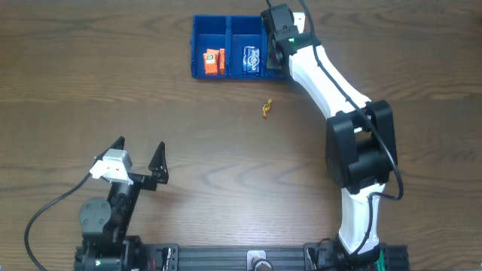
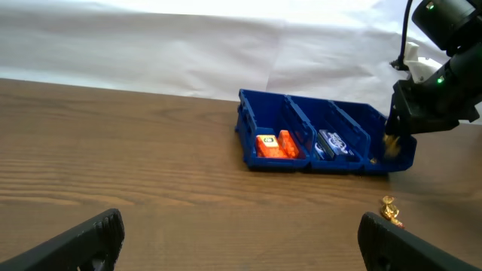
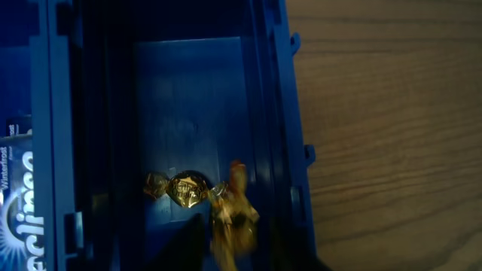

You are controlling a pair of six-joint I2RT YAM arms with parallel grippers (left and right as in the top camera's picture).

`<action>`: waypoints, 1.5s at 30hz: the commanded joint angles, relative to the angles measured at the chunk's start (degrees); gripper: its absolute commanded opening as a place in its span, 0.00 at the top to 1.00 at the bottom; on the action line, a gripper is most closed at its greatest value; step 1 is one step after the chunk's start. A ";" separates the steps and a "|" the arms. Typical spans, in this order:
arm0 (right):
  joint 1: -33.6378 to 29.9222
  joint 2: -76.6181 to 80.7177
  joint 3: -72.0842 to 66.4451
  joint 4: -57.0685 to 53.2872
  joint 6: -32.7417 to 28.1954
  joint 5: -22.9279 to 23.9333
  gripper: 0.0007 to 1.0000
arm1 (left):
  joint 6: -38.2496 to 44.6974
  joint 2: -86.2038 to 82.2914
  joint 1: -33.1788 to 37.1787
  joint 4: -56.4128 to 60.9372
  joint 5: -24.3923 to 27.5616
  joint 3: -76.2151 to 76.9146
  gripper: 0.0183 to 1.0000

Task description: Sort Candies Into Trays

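Observation:
A blue three-compartment tray [image 1: 194, 45] [image 2: 248, 135] [image 3: 271, 113] stands at the table's far side. Orange candies [image 1: 214, 62] [image 2: 273, 145] lie in its left bin and a blue candy pack [image 1: 251, 59] [image 2: 331, 143] [image 3: 11, 196] in the middle bin. My right gripper [image 1: 273, 53] [image 2: 393, 139] [image 3: 235, 252] hangs over the right bin, releasing a gold wrapped candy [image 3: 232, 218]. A second gold candy [image 3: 179, 188] lies on that bin's floor. Another gold candy [image 1: 266, 109] [image 2: 389, 211] lies loose on the table in front of the tray. My left gripper [image 1: 139, 154] [image 2: 241, 256] stands open near its base, holding nothing.
The wooden table [image 1: 90, 90] stretches bare to the left of the tray and between the two arms. A white cloth backdrop [image 2: 151, 45] runs behind the table's far edge. The right arm [image 1: 331, 83] slants across the right side.

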 commanded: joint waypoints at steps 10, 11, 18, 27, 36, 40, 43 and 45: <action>1.22 0.02 4.02 -1.09 -0.55 -0.63 0.67 | -0.26 -0.37 0.35 -2.08 2.10 -1.18 0.00; 1.44 -0.20 4.70 -1.51 -0.57 -0.63 0.67 | -0.26 -0.37 0.33 -2.08 2.10 -1.18 0.00; 2.75 -4.31 9.94 -10.08 -0.26 -1.40 0.68 | -0.26 -0.37 0.35 -2.08 2.10 -1.16 0.00; 4.76 -8.52 9.25 -26.14 4.28 -14.53 0.67 | -0.26 -0.37 0.35 -2.08 2.10 -1.16 0.00; 7.80 -8.22 -3.08 -17.70 6.88 -16.98 0.67 | -0.26 -0.37 0.35 -2.08 2.10 -1.18 0.00; 8.22 -7.54 -8.68 -12.26 8.15 -16.96 0.67 | -0.26 -0.37 0.35 -2.08 2.10 -1.16 0.00; 8.22 -7.21 -12.20 -8.90 8.79 -16.92 0.67 | -0.26 -0.37 0.35 -2.08 2.10 -1.16 0.00; 8.22 -7.21 -14.12 -7.37 8.85 -16.74 0.67 | -0.26 -0.37 0.35 -2.08 2.10 -1.18 0.00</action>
